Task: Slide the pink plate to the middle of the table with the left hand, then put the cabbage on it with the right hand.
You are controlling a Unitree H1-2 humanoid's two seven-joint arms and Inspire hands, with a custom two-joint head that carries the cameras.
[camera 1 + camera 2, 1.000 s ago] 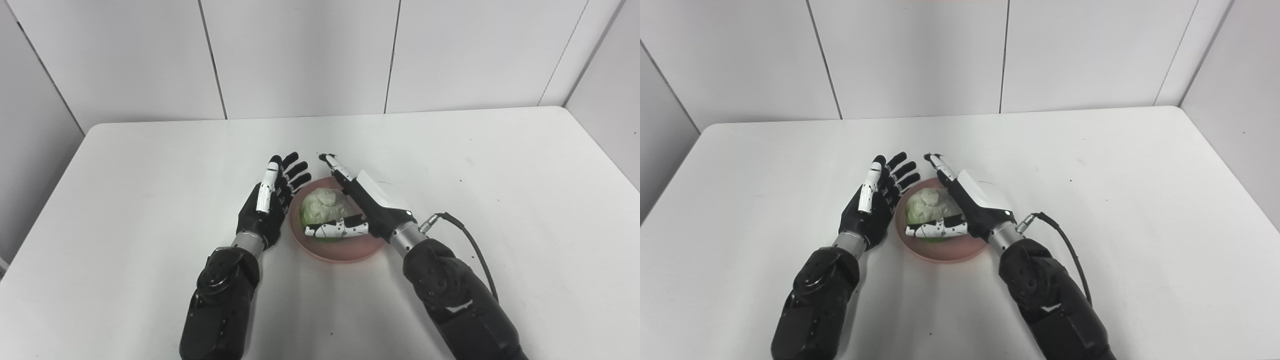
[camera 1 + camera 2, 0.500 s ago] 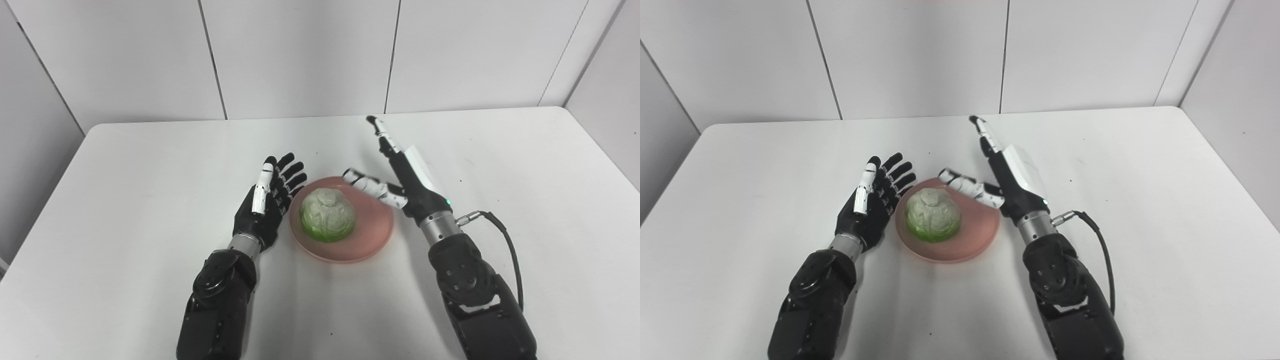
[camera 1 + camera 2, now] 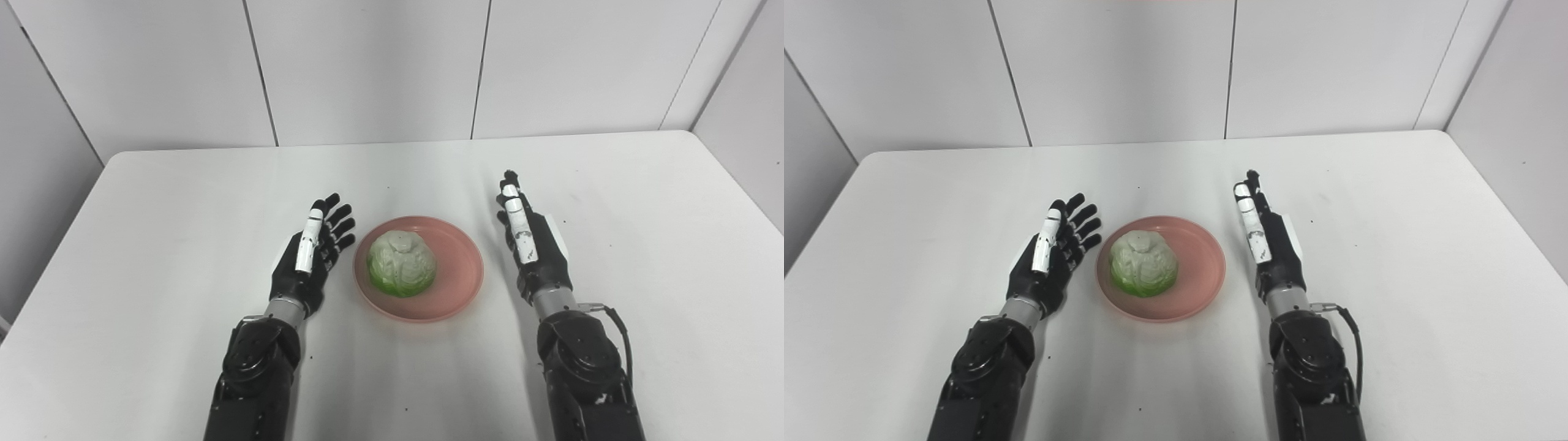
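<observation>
- Sitting near the middle of the white bench [image 3: 184, 202], the pink plate [image 3: 456, 288] carries the cabbage [image 3: 401, 271], which rests a little left of the plate's centre with its pale top up and greener skirt toward the robot.
- Left hand [image 3: 309, 260] lies just beside the plate's left rim, palm turned inward, fingers [image 3: 304, 248] spread wide and holding nothing. I judge it is parked there because its push on the plate is finished and it has no further job.
- Right hand [image 3: 531, 245] stands on edge to the right of the plate, clear of the rim, fingers straight and pointing away from the robot, empty. That flat, open posture reads as a release pose: nothing is left to grip.
- Both hands flank the plate without touching it or the cabbage, so the load looks settled on its own.
- Against the view a second ago: the right hand was then wrapped over the cabbage on the plate, thumb across its near side. Half a second ago it had let go and was lifted and swinging out past the right rim. Now it is lower, further right and nearer the robot.
- Left hand has drawn back slightly toward the robot; plate and cabbage have not shifted.
- Judgement: both steps appear done.
</observation>
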